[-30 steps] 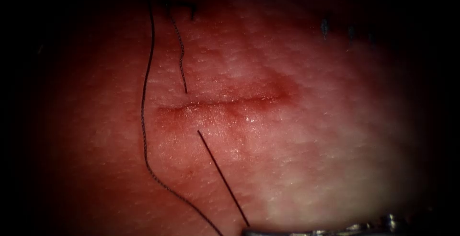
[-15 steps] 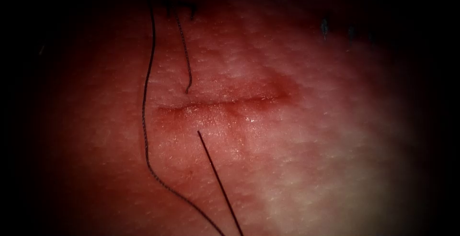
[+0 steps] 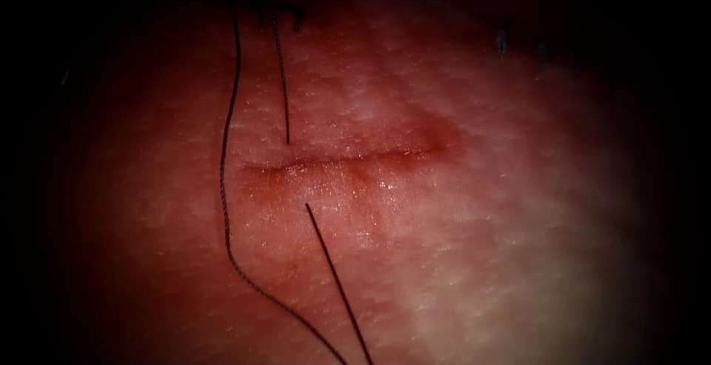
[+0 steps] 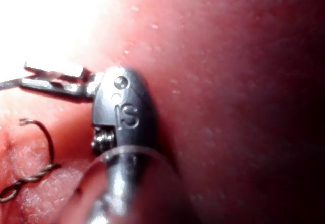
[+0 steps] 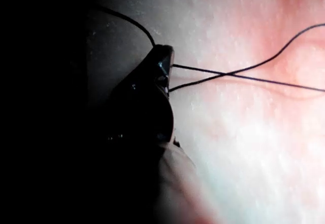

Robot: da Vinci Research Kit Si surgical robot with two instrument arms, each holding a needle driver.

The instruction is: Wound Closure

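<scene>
Overhead: cut (image 3: 341,161) across the tissue (image 3: 481,224), thread (image 3: 222,180) crossing it.
Left gripper (image 4: 51,79): closed, needle likely pinched.
Right gripper (image 5: 161,71): closed on thread; overtension could tear tissue.
Needle: partly seen at the left gripper's jaw tips.

— Colours on the tissue (image 3: 459,209)?
— Pink-red, finely pebbled, paler towards my near right. The cut (image 3: 341,161) is a darker red line, with glossy red fluid (image 3: 333,187) beside it.
— The thread (image 3: 222,187)?
— Black, with a twisted, braided texture.
— Your tools?
— My left tool (image 4: 122,107) is silver-grey metal with stamped marks. My right tool (image 5: 152,82) reads as black, in shadow.
</scene>
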